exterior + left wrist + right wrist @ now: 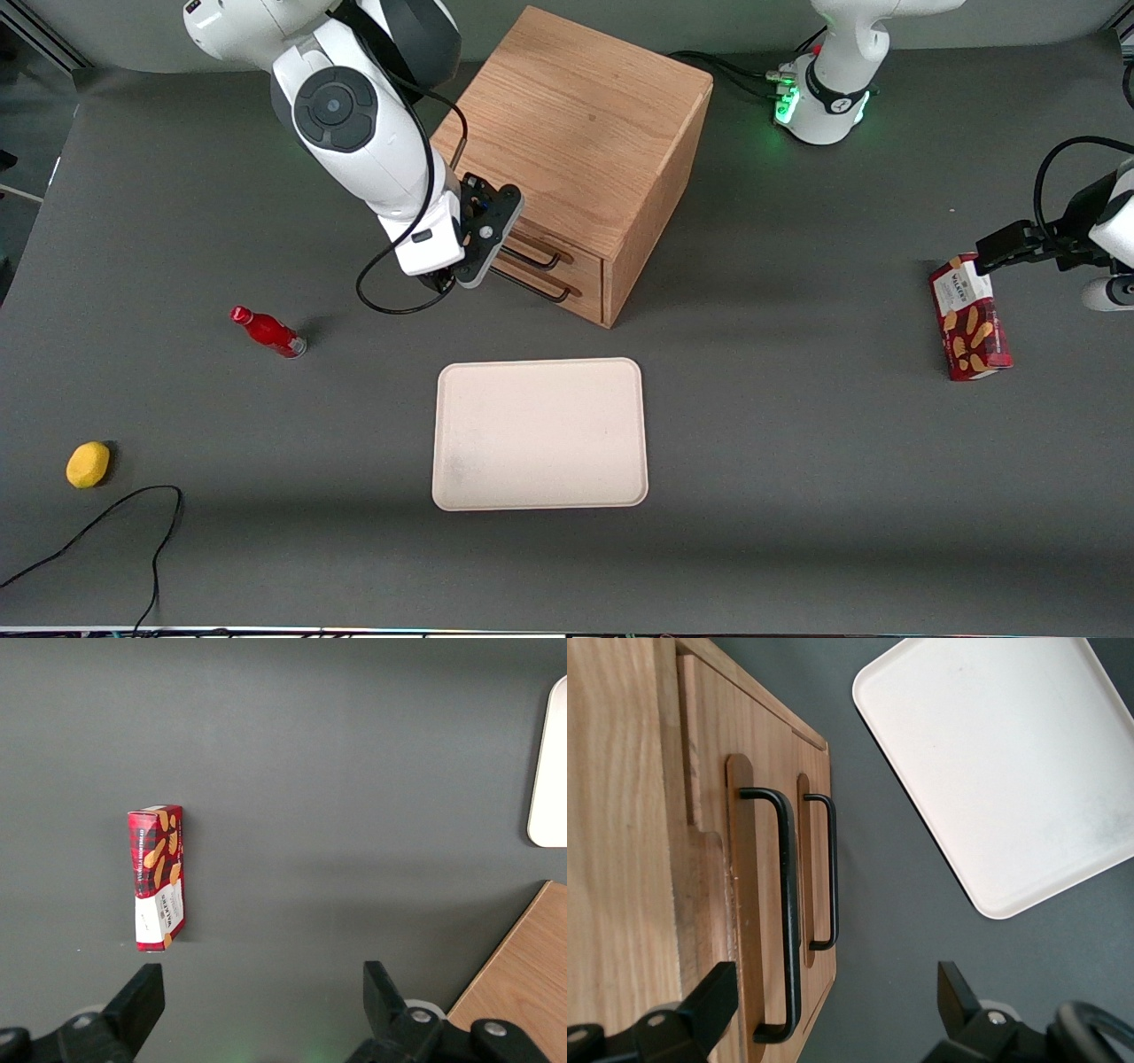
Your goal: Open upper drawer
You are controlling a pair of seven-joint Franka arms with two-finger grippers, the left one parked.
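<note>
- The grey table [797,443] lay bare between the cabinet [576,133] front and the cream tray [540,434].
- The gripper [833,1014] hovered before the drawer fronts, fingers spread, touching nothing, wrist angled down.
- The upper drawer [749,904] sat shut atop the lower drawer [818,859], its black handle [788,921] free.
</note>
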